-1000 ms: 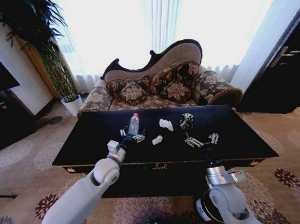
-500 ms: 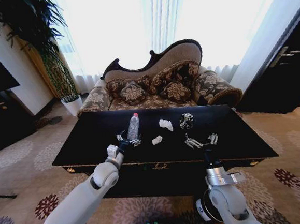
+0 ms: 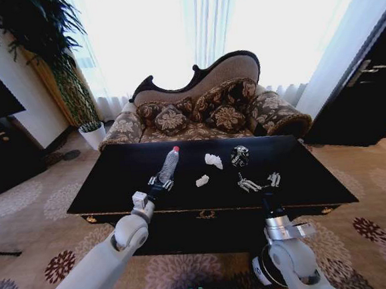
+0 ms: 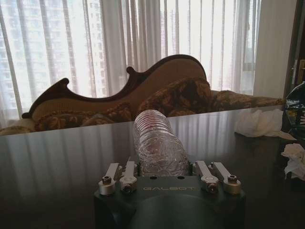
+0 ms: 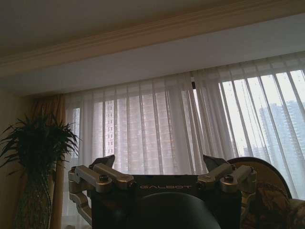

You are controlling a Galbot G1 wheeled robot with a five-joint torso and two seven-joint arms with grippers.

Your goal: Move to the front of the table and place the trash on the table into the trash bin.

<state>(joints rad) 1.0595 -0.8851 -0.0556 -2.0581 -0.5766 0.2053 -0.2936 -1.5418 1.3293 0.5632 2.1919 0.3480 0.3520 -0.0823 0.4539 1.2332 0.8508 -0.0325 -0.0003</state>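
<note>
Strong daylight pours through the sheer curtains across the top of the head view, blown out to white, leaving the room dim and backlit. The glossy table mirrors that glare in pale streaks. Straight lines bow at the frame's edges.

The table is glossy black with thin gold trim and a gold emblem on its near edge. The bottle is clear ribbed plastic with a red cap. Two crumpled paper bits, one farther and one nearer, are white. The small item at far right is dark, patterned in pale marks. The sofa has brown floral cushions; the carpet is beige with dark flower medallions.
</note>
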